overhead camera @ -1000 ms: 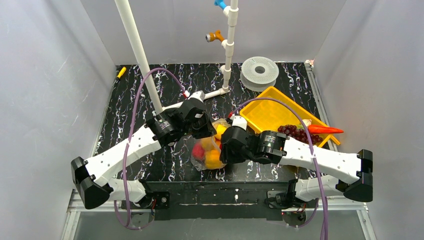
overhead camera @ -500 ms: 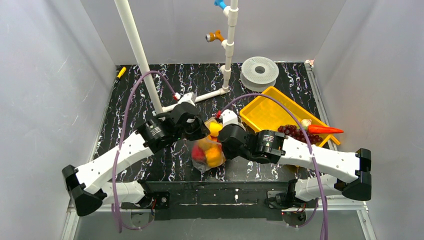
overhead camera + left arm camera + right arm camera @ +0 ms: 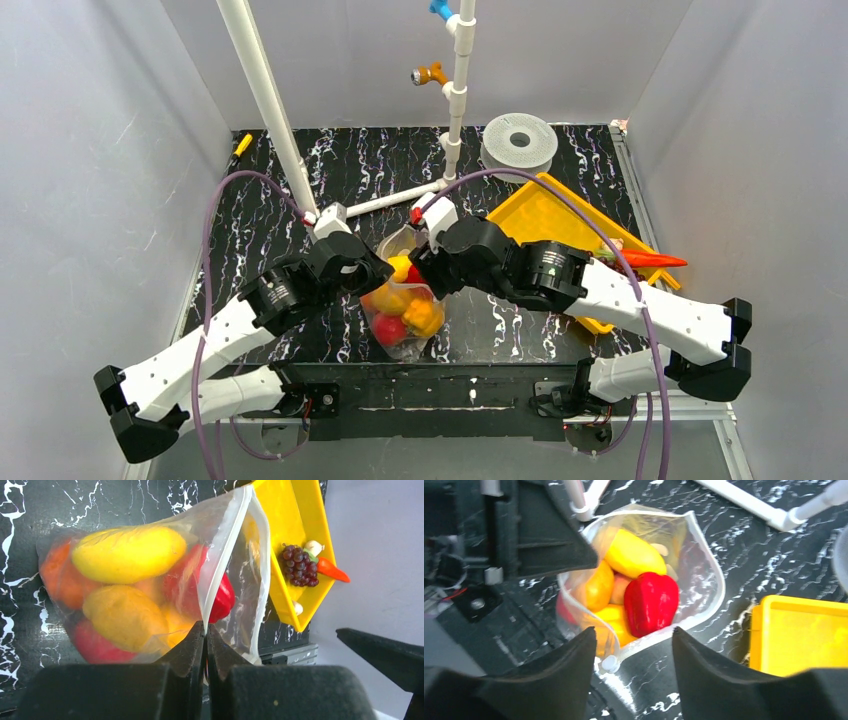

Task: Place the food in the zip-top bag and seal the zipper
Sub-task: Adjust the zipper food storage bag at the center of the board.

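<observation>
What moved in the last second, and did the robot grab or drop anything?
The left gripper, shut on the zipper, pulled back toward the near left, and the zip-top bag shifted slightly with it. The right gripper, open, swung away from the near edge, to the bag's far right. No grab or release shows. The food stayed in the bag; the carrot and grey spool stayed put.

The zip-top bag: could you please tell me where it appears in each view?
Top external: zip-top bag at centre.
Left wrist: bag fills the left half, left gripper shut on its zipper.
Right wrist: bag at centre, mouth open.
Shared landmark: yellow tray, right of the bag.
</observation>
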Tool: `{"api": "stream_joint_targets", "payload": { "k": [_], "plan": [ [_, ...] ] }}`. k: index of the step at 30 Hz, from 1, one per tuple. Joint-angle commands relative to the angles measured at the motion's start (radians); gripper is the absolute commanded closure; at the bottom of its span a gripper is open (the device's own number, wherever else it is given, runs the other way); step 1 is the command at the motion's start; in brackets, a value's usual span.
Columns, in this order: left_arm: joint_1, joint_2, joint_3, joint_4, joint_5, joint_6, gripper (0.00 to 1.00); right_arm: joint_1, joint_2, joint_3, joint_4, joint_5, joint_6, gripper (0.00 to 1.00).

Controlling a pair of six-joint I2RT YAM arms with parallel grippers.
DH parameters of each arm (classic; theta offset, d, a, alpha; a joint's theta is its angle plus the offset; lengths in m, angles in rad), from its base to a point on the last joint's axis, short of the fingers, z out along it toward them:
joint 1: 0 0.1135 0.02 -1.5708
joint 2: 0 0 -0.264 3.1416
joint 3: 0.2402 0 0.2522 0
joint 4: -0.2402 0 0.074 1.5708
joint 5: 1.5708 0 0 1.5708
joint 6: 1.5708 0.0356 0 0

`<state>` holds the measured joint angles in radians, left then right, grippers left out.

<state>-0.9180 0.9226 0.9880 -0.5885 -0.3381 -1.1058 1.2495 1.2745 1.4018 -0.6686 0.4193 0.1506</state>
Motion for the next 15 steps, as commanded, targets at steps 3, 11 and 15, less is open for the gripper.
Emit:
{"api": "stream_joint_targets", "payload": {
  "k": [3,11,15],
  "plan": [
    [0.005,-0.029,-0.003,0.013,-0.072,-0.048,1.0,-0.001,-0.094,-0.009,-0.063,-0.168,0.229,0.24],
    [0.005,0.03,0.044,0.012,-0.034,-0.018,1.0,0.001,-0.142,-0.174,-0.05,-0.194,0.452,0.16],
    [0.005,0.035,0.039,0.012,-0.03,-0.022,1.0,0.001,-0.136,-0.225,0.012,-0.182,0.558,0.16]
  ]
}}
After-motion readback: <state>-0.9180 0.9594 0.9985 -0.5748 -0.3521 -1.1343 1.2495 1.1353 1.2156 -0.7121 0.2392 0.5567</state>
